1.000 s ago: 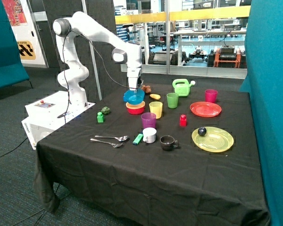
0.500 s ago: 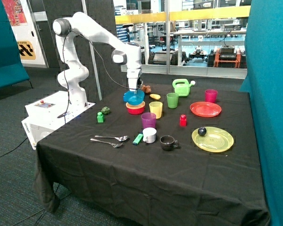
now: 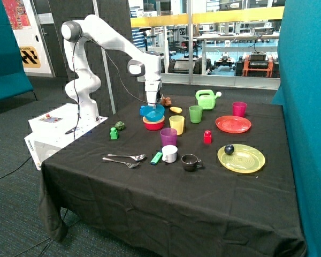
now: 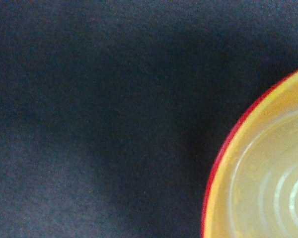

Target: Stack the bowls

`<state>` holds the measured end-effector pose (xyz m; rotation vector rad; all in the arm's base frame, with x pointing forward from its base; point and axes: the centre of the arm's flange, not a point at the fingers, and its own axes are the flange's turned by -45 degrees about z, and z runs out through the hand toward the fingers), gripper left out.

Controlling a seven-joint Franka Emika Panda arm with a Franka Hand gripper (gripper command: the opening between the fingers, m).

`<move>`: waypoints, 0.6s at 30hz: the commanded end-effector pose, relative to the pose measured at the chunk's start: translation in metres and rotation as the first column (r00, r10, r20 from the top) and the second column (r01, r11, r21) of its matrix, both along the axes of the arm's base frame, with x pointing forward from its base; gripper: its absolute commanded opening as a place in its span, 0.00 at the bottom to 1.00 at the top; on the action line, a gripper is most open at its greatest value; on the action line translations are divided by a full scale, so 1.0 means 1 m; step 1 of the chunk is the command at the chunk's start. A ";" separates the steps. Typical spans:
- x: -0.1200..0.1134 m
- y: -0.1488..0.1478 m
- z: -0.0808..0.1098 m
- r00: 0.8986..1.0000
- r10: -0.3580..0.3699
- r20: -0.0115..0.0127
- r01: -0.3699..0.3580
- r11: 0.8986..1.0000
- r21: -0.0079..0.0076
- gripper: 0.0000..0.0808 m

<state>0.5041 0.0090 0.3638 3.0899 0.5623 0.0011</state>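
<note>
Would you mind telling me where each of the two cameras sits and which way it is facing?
Outside view: stands off the table's near corner, facing across the black table at the whole white arm, whose end effector is at the blue bowl above the yellow-in-red bowl stack.
Wrist view: on the arm's wrist, looking straight down at the cloth and the yellow bowl nested in the red bowl; no part of the arm shows.
Shared: the bowl stack and black cloth.
</note>
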 end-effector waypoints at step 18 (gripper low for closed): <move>-0.010 0.007 -0.016 1.000 0.009 -0.001 -0.009 1.000 0.001 0.00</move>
